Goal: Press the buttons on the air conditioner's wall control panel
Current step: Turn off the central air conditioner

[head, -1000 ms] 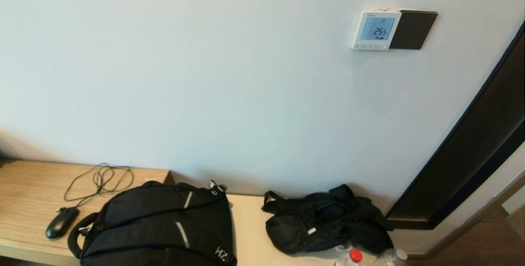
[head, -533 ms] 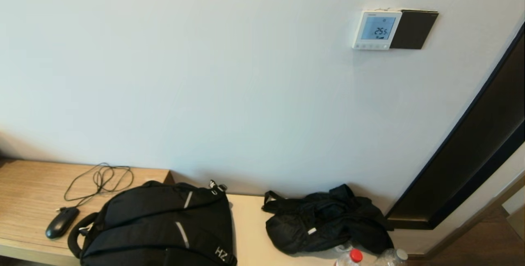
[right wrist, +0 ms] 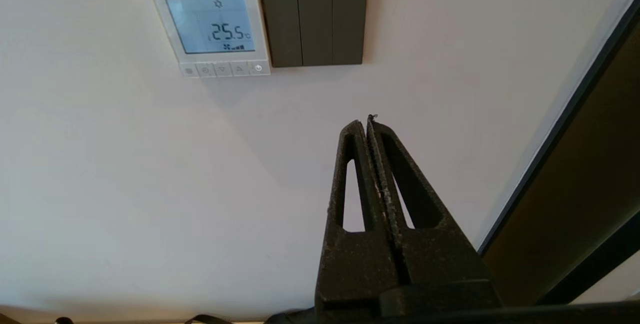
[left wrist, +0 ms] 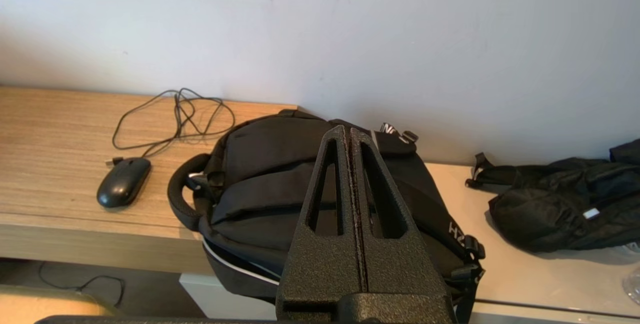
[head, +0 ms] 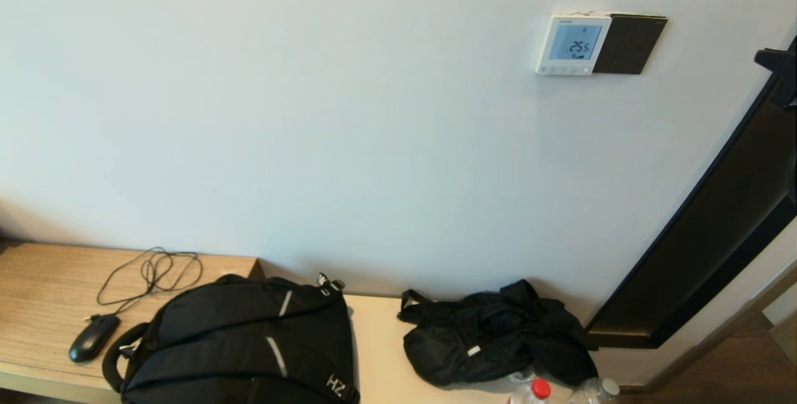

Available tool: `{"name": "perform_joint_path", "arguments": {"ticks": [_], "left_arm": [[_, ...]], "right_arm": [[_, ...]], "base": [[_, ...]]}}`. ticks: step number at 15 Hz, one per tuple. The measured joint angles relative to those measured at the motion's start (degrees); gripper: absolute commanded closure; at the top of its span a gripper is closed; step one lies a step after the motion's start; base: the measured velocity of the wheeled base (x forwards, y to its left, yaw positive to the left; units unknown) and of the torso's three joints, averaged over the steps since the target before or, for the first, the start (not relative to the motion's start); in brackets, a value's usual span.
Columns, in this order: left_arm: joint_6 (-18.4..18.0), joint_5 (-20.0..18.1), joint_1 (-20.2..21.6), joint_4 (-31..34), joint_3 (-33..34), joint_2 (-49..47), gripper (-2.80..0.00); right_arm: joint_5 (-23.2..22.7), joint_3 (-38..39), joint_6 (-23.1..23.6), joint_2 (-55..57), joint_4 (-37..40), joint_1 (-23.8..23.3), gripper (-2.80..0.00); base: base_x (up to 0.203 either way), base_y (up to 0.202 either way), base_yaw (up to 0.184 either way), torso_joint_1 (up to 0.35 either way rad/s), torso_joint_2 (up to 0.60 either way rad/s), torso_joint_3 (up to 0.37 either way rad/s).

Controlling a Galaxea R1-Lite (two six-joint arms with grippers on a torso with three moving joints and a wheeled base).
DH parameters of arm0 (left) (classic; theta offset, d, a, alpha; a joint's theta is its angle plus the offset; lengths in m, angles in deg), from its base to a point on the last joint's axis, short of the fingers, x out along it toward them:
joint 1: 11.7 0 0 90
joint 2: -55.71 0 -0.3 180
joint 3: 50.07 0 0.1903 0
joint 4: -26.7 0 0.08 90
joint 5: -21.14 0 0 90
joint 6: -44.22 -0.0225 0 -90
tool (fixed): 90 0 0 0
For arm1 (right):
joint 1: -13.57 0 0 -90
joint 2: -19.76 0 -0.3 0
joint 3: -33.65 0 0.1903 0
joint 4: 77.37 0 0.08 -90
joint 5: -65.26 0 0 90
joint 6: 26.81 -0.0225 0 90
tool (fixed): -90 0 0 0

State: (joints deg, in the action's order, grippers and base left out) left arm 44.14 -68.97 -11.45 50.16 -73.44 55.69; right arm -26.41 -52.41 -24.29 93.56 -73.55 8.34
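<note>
Right gripper (right wrist: 367, 120), jaws pressed together and empty, sits lower right of the wall control panel (right wrist: 210, 24), apart from its buttons (right wrist: 223, 69); left gripper (left wrist: 348, 132), jaws likewise closed, over backpack (left wrist: 280, 179).

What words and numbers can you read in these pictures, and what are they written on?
"25.5 °C", with a sun sign above and small bars below: on the lit screen of the air conditioner's wall control panel.
"legrand": on the top corner of the dark switch plate.
"HZ": on the black backpack.
The buttons carry small signs: a down arrow, an up arrow and a power sign; the other two are too small to read.
</note>
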Motion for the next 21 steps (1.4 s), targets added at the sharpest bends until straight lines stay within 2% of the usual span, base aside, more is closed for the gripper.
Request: {"name": "perform_joint_path", "arguments": {"ticks": [4,12,21], "left_arm": [[0.0,0.0,0.0,0.0,0.0,0.0,0.00],[0.0,0.0,0.0,0.0,0.0,0.0,0.00],[0.0,0.0,0.0,0.0,0.0,0.0,0.00]], "right_arm": [[0.6,-3.9,0.0,7.3,-1.5,0.4,0.00],[5.9,-14.2,0.2,19.2,-2.2,5.3,0.00],[8.6,-19.5,0.6,26.4,-2.0,8.5,0.00]], "base": [[0.000,0.000,0.000,0.000,0.00,0.000],[0.000,0.000,0.000,0.000,0.00,0.000],[0.000,0.000,0.000,0.000,0.00,0.000]]}}
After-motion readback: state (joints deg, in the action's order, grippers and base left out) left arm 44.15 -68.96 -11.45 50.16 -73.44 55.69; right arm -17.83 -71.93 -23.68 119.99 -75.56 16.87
